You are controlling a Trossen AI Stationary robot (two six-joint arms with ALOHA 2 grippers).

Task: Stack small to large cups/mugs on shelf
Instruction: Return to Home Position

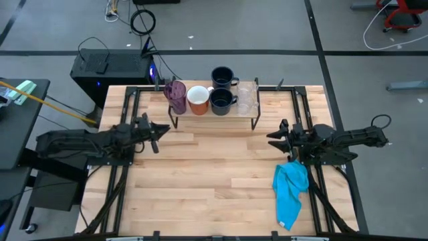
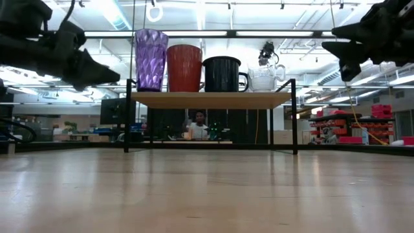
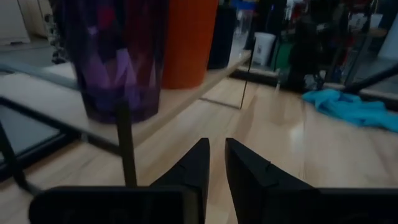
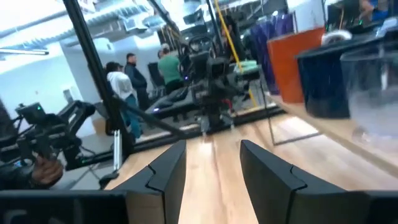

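Note:
The shelf (image 1: 214,115) stands at the table's far middle. On it, from left to right, stand a purple tumbler (image 1: 176,96), a white-and-orange mug (image 1: 198,99), a dark mug (image 1: 223,100) and clear glasses (image 1: 247,98). A second dark mug (image 1: 222,77) stands behind the row. The low view shows the tumbler (image 2: 151,59), the orange mug (image 2: 184,68), one dark mug (image 2: 223,74) and a clear glass (image 2: 265,77) upright on the plank (image 2: 210,99). My left gripper (image 1: 162,130) hovers shut, left of the shelf's near edge. My right gripper (image 1: 271,139) hovers open, right of it. Both are empty.
A crumpled blue cloth (image 1: 291,191) lies on the table near its right front, below my right arm. The shelf's thin black legs (image 2: 127,116) stand on the tabletop. Bare wood lies between the two arms and toward the near edge. People stand in the room beyond the table.

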